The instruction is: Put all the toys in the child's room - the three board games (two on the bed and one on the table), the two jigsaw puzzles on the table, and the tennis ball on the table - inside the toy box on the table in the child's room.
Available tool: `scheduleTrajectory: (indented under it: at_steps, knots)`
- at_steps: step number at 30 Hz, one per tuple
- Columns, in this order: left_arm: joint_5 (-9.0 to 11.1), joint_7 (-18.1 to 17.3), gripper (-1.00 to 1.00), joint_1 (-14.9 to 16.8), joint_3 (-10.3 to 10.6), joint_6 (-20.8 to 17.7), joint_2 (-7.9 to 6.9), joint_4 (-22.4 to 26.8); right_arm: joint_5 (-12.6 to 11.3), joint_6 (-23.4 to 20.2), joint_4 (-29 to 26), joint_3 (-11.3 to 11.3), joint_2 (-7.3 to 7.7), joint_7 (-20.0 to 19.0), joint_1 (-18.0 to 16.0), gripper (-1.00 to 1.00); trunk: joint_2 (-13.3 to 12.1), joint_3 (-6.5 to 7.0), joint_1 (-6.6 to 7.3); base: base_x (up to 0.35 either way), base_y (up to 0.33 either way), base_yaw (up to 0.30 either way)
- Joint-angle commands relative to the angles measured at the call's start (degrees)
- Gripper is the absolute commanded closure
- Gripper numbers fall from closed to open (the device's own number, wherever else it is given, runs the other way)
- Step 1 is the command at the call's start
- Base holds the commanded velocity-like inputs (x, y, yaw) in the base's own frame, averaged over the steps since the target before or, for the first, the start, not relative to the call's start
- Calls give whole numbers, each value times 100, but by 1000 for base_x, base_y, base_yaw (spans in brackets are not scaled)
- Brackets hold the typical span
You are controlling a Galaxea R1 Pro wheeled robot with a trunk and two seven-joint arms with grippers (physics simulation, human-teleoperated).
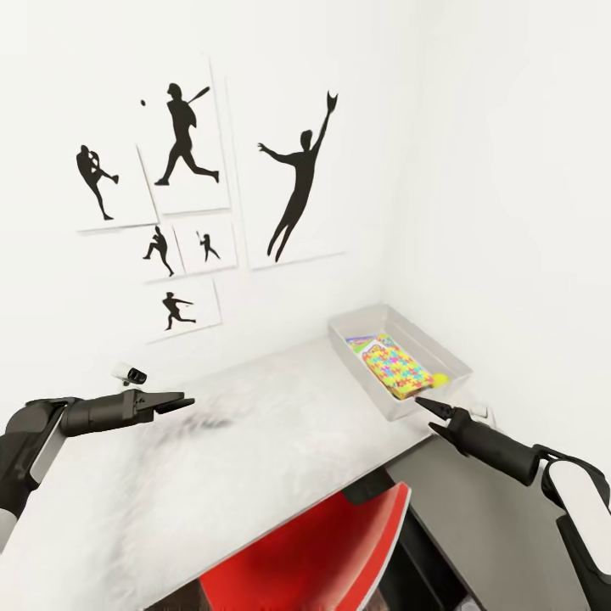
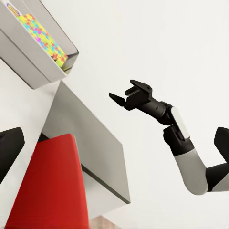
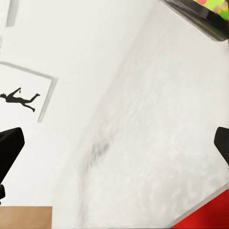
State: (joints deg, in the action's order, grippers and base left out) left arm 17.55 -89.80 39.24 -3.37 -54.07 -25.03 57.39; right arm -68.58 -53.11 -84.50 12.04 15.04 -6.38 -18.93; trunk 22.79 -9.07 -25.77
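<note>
So the biggest thing here is the white wall (image 1: 356,102) with a cluster of black sports-silhouette pictures (image 1: 182,153) on it: batters, a pitcher, a guy leaping with a glove. Under that runs the bench (image 1: 255,450), a long pale top with a mottled grey sheen, running into the corner of the room. A lower dark grey unit (image 1: 484,518) joins it on the robot's right side, and the red back of the swivel chair (image 1: 339,552) pokes up at the bench's near edge.

The toy box (image 1: 403,367) sits on the bench at the far right end, right by the corner, a shallow light grey bin with sloping sides. Inside it lies a jigsaw puzzle (image 1: 397,367), the bright multicolour square, tilted a bit, with another colourful flat thing partly under it that I can't make out. A bit of yellow-green at the box's right end looks like the tennis ball (image 1: 442,378).

Left tool (image 1: 174,401) hovers over the left part of the bench, fingers spread wide apart, nothing in them. Right tool (image 1: 424,405) hangs just in front of the toy box's near wall; the left wrist view shows its fingers (image 2: 117,98) spread apart and empty.

Small white-and-grey object (image 1: 129,372) by the wall behind the left arm, can't tell what it is.
</note>
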Motion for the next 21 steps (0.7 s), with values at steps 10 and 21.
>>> scheduleTrajectory:
  at_steps: [10, 21]
  knots:
    - [-4, -20, -100, 4, 3, -59, -8, -3, 55, -14, -8, -8, -8, -58, -6, -100, 13, 19, -1, -131, 29, -76]
    - [-5, -20, -100, 4, 2, -59, -19, -8, 56, -7, -6, -16, -9, -56, -6, -100, 13, 44, -1, -29, 1, -61]
